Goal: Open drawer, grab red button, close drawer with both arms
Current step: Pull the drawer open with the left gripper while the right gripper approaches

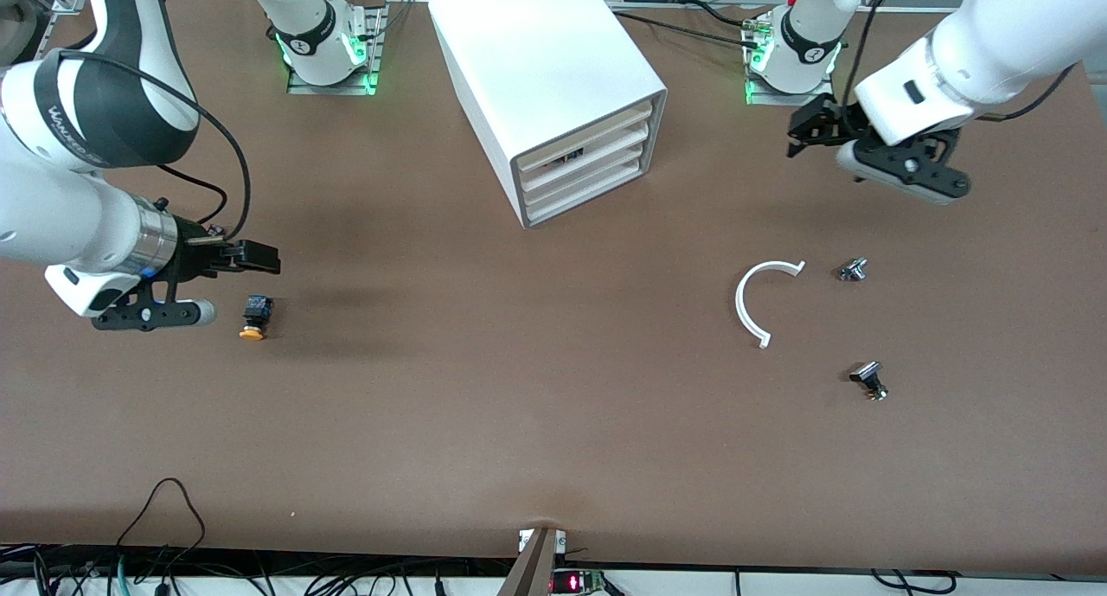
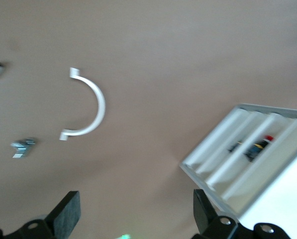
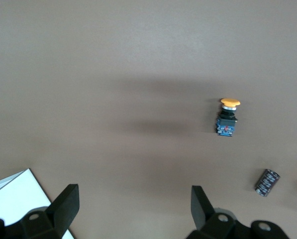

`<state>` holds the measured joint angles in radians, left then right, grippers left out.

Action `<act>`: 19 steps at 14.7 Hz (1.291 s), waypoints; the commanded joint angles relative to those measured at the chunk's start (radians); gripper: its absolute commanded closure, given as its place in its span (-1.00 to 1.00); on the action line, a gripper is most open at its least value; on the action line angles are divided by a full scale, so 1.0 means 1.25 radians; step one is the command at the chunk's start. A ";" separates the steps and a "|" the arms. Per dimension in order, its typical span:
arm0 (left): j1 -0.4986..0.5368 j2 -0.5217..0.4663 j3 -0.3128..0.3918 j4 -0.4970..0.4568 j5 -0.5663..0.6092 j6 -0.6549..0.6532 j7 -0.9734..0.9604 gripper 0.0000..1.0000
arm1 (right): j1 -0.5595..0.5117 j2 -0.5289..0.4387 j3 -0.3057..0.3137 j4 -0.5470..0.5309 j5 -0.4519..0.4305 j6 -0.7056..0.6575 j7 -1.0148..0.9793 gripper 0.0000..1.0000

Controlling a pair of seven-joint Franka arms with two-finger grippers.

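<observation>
The white cabinet point(image 1: 536, 60) stands at the middle of the table near the arm bases. Its three cream drawer fronts look shut. The middle drawer point(image 1: 605, 152) has a dark gap above it. The red-capped button point(image 2: 260, 145) shows through that gap in the left wrist view, and as a dark spot in the front view point(image 1: 571, 155). My left gripper point(image 1: 804, 133) is open and empty, in the air beside the cabinet point(image 2: 282, 199) toward the left arm's end; its own view shows it too point(image 2: 136, 214). My right gripper point(image 1: 251, 257) is open and empty, well above the table at the right arm's end, also in its own view point(image 3: 133, 209).
An orange-yellow-capped button point(image 1: 253, 317) lies next to the right gripper, also in the right wrist view point(image 3: 228, 117), with a small black cylinder point(image 3: 266, 182) close by. A white C-shaped strip point(image 1: 754, 298) and two small metal parts point(image 1: 854, 270) point(image 1: 869, 380) lie toward the left arm's end.
</observation>
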<state>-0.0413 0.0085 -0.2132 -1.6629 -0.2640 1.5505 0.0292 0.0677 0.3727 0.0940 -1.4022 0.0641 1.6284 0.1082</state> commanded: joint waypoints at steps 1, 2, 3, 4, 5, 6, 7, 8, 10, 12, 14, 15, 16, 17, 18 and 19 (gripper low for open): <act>0.001 0.067 -0.004 0.026 -0.127 -0.058 0.025 -1.00 | 0.022 0.009 0.001 -0.001 0.010 0.018 0.058 -0.98; -0.009 0.086 -0.004 0.025 -0.172 -0.085 0.026 -1.00 | 0.033 0.015 0.001 -0.002 0.010 0.026 0.063 -0.98; -0.026 0.114 -0.004 0.025 -0.202 -0.117 0.027 -1.00 | 0.037 0.016 0.001 -0.011 0.010 0.036 0.066 -0.98; -0.043 0.146 -0.004 0.025 -0.236 -0.149 0.042 -1.00 | 0.042 0.016 0.001 -0.023 0.010 0.057 0.078 -0.98; -0.056 0.167 -0.004 0.023 -0.271 -0.162 0.087 -1.00 | 0.054 0.016 0.001 -0.040 0.010 0.078 0.099 -0.98; -0.069 0.184 -0.004 0.015 -0.284 -0.158 0.145 -1.00 | 0.062 0.015 0.001 -0.055 0.010 0.097 0.116 -0.98; -0.079 0.203 -0.002 0.010 -0.285 -0.151 0.208 -1.00 | 0.072 0.016 0.001 -0.061 0.010 0.111 0.129 -0.98; -0.079 0.233 -0.002 0.006 -0.286 -0.123 0.289 -1.00 | 0.084 0.016 0.001 -0.065 0.010 0.117 0.139 -0.98; -0.075 0.276 -0.002 -0.021 -0.300 -0.070 0.439 -1.00 | 0.098 0.025 0.001 -0.065 0.009 0.129 0.166 -0.98; -0.077 0.284 -0.004 -0.085 -0.319 0.002 0.514 -1.00 | 0.113 0.026 0.001 -0.065 0.009 0.140 0.188 -0.98; -0.080 0.280 -0.011 -0.163 -0.359 0.067 0.566 -0.99 | 0.127 0.027 0.001 -0.065 0.006 0.145 0.218 -0.98; -0.077 0.278 -0.031 -0.195 -0.384 0.107 0.583 -0.98 | 0.135 0.032 0.001 -0.065 0.005 0.147 0.237 -0.98; -0.075 0.277 -0.042 -0.221 -0.395 0.150 0.588 -0.98 | 0.142 0.032 0.001 -0.065 0.004 0.153 0.253 -0.98; -0.077 0.277 -0.050 -0.244 -0.404 0.183 0.596 -0.96 | 0.148 0.032 0.001 -0.065 0.005 0.158 0.266 -0.98; -0.076 0.277 -0.061 -0.264 -0.418 0.203 0.612 -0.88 | 0.157 0.037 0.001 -0.065 0.005 0.164 0.284 -0.98; -0.076 0.277 -0.066 -0.286 -0.446 0.216 0.629 -0.83 | 0.164 0.041 0.001 -0.065 0.005 0.173 0.307 -0.98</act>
<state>-0.1427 0.3947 -0.2783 -1.9357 -0.7577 1.7675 0.7551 0.2517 0.4148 0.0969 -1.4800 0.0652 1.8166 0.4349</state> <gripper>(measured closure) 0.022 0.004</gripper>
